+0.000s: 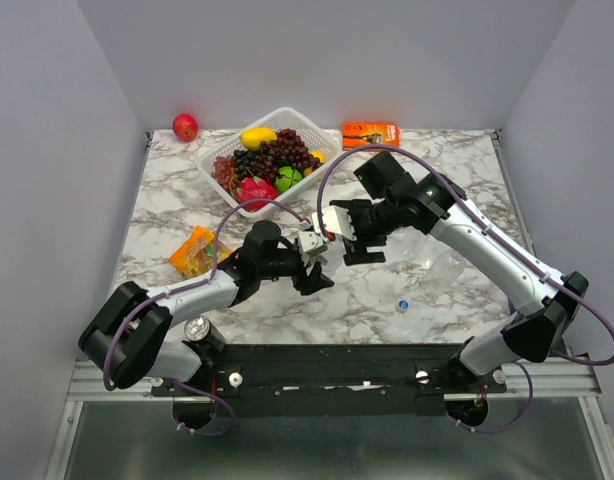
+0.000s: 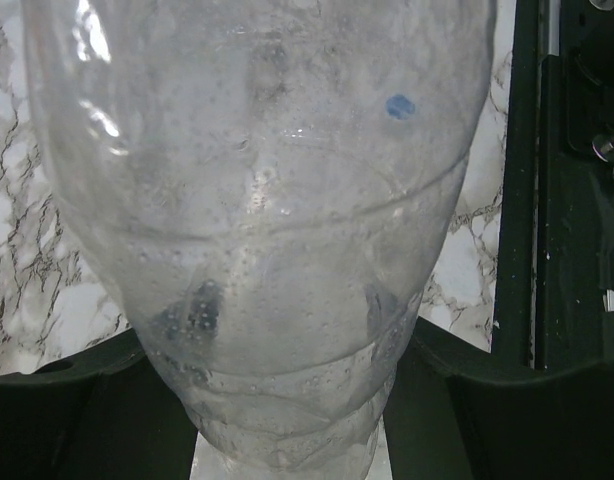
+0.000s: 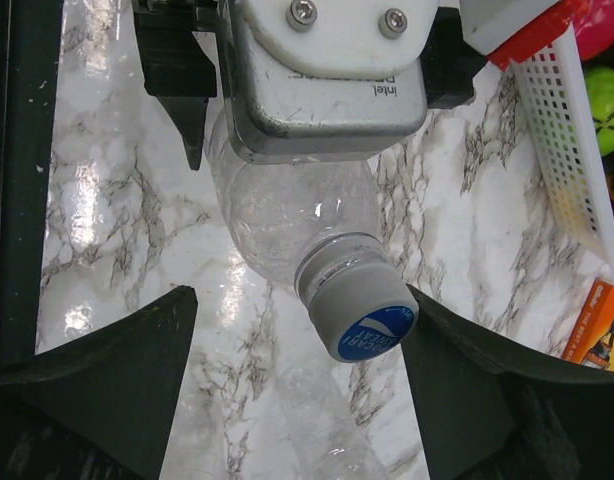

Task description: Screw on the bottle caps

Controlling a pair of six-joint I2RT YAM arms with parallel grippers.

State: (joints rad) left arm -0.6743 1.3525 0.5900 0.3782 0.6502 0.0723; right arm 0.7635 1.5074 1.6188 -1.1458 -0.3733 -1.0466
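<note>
Above the marble table | left gripper is clamping the bottle by its body | blue cap is sitting on its neck | right gripper is straddling it, wide open, holding nothing | step, likely: tightening | next is calling for closing squarely, then twisting.

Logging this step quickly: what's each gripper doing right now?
Left gripper: closed on the bottle.
Right gripper: open, jaws either side of the cap, not gripping.

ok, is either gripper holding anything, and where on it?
Left gripper holds a clear bottle by its body. Right gripper is open, straddling its blue cap.
</note>
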